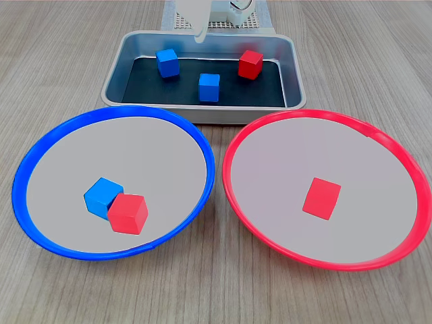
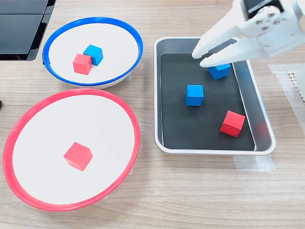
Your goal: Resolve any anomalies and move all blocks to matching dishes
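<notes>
The blue-rimmed dish (image 1: 135, 148) (image 2: 114, 43) holds a blue block (image 1: 102, 196) (image 2: 93, 54) with a red block (image 1: 128, 213) (image 2: 82, 64) touching it. One red block (image 1: 321, 198) (image 2: 78, 156) lies in the red-rimmed dish (image 1: 290, 155) (image 2: 95, 119). In the silver tray (image 1: 175, 91) (image 2: 190, 129) are two blue blocks (image 1: 167, 63) (image 1: 209, 87) (image 2: 219, 71) (image 2: 194, 95) and a red block (image 1: 250, 65) (image 2: 232, 123). My white gripper (image 2: 201, 58) (image 1: 200, 34) hovers over the tray's far part, slightly open and empty, partly covering one blue block in the second exterior view.
Black equipment (image 2: 21, 28) fills the second exterior view's top left corner, beside the blue-rimmed dish. A perforated white base (image 1: 223, 23) stands behind the tray. Bare wooden tabletop (image 2: 200, 191) lies in front of the tray and dishes.
</notes>
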